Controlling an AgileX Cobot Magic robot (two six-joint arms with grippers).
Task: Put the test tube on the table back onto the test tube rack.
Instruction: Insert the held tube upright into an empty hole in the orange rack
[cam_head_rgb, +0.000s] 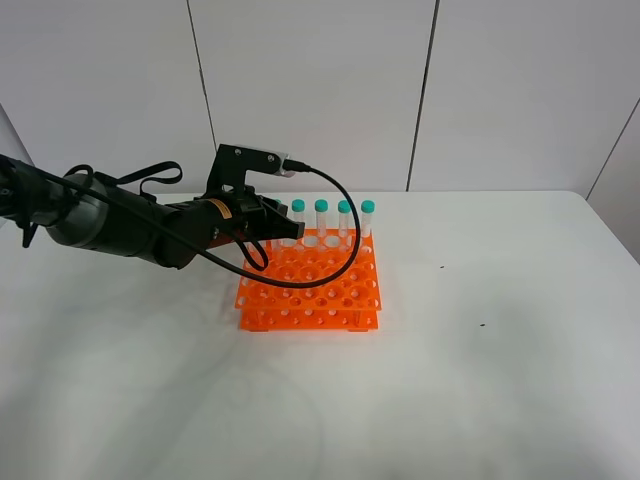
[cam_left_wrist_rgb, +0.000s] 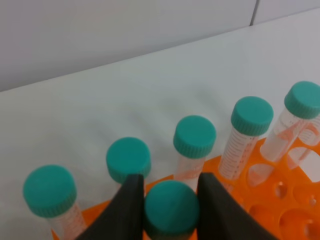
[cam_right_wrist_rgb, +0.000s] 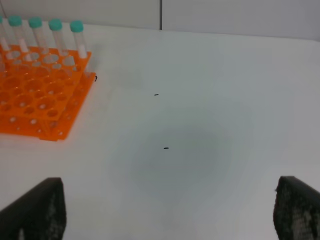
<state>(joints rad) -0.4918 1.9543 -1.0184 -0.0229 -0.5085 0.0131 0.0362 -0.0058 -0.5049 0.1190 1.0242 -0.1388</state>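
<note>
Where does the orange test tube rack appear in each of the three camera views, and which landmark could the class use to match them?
Exterior high: test tube rack sits left of centre on the table.
Left wrist: only an orange strip beneath the tubes, behind the left gripper.
Right wrist: far side of the table.
Shared landmark: the row of teal-capped tubes standing along one edge.
</note>
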